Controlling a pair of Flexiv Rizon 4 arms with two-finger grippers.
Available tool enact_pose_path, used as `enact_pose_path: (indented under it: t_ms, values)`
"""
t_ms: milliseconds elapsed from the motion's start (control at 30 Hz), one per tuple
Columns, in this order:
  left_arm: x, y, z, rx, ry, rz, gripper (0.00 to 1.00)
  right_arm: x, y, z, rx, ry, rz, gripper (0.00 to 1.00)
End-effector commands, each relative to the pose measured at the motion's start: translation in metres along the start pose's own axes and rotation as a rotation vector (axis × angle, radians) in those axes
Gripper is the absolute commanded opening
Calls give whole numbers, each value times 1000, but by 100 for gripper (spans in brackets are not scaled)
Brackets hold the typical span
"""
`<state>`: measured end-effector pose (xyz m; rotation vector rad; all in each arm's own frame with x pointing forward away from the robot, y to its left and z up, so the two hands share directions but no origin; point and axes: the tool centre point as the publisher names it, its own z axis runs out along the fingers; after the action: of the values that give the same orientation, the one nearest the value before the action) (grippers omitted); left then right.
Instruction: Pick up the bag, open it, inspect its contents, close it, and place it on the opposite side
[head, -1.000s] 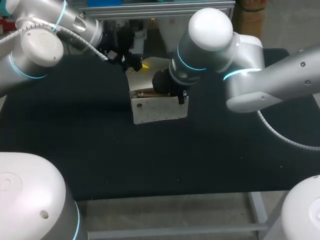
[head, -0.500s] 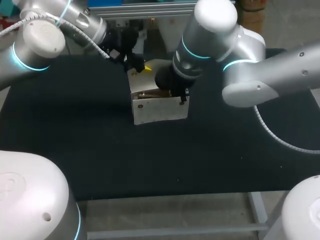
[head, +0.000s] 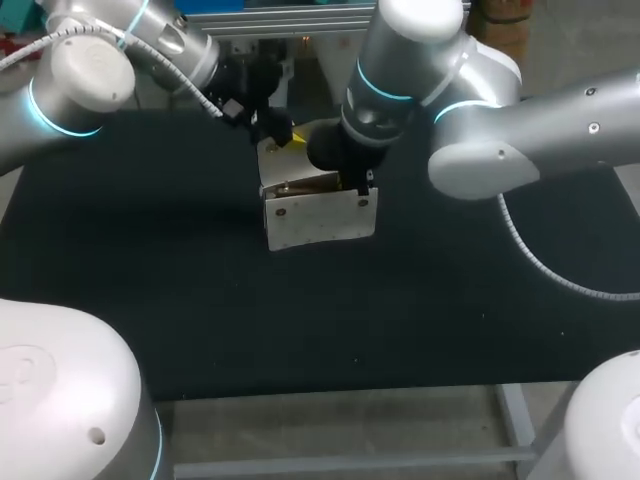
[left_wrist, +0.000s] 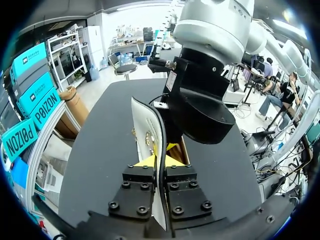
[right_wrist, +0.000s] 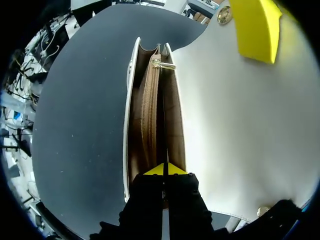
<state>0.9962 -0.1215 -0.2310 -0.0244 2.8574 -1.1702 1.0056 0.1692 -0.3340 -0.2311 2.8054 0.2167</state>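
Our left arm enters from the far left, and our left gripper pinches the bag flap. Our right arm bends over the middle, wrist pointing down, our right gripper with its tips pressed together.

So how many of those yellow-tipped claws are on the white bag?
2. The left gripper pinches the raised flap of the bag; the right gripper sits inside its open mouth, above the zipped pocket.

place: robot lab | shown by: left arm, right arm over black table
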Motion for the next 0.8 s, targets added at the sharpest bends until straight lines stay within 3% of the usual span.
enact_pose_path:
  t_ms: [33, 233, 467, 533, 567, 800]
  values:
    - [8, 4, -1, -2, 6, 5, 0, -9, -6, 18, 5, 81, 5, 0]
    - [9, 5, -1, -10, 10, 12, 0, -13, -10, 21, -60, 123, 7, 0]
    - [7, 7, -1, -14, 10, 17, 0, -8, -5, 27, -40, 185, -73, 2]
    - [6, 8, -1, -14, 10, 18, 0, -5, -5, 30, -34, 184, -81, 24]
    - [6, 8, -1, -14, 10, 18, 0, -4, -5, 30, -32, 184, -81, 28]
    - [5, 9, -1, -12, 11, 22, 0, 1, -7, 30, -31, 187, -87, 46]
